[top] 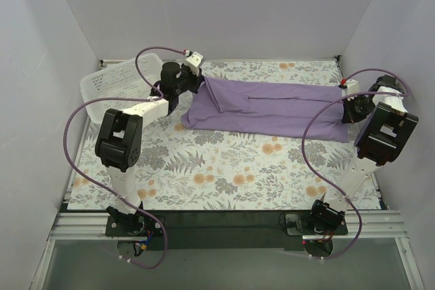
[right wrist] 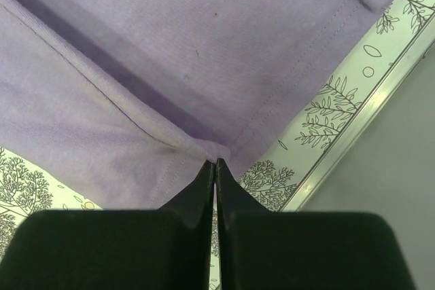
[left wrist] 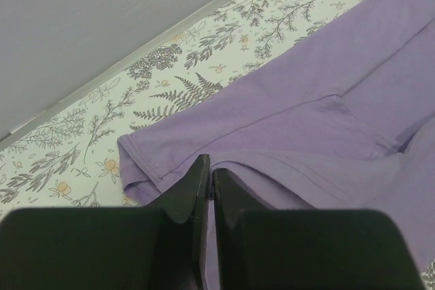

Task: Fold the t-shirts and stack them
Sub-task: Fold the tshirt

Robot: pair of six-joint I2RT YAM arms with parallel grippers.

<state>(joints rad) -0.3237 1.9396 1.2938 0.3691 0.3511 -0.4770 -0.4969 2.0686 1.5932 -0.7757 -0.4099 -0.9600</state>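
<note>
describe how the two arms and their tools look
The left arm and right arm match: white links between chunky black joint housings, on black bases. A purple cable loops loosely along each one. The left tool and right tool are matte black, each a wide block narrowing to two thin tapered blades. No markings are legible.

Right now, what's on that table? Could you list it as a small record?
garment: one lavender t-shirt, folded lengthwise into a long band on the floral table
left gripper: shut on the t-shirt's left end
right gripper: shut on its right corner
basket: white, at the far left corner
</note>
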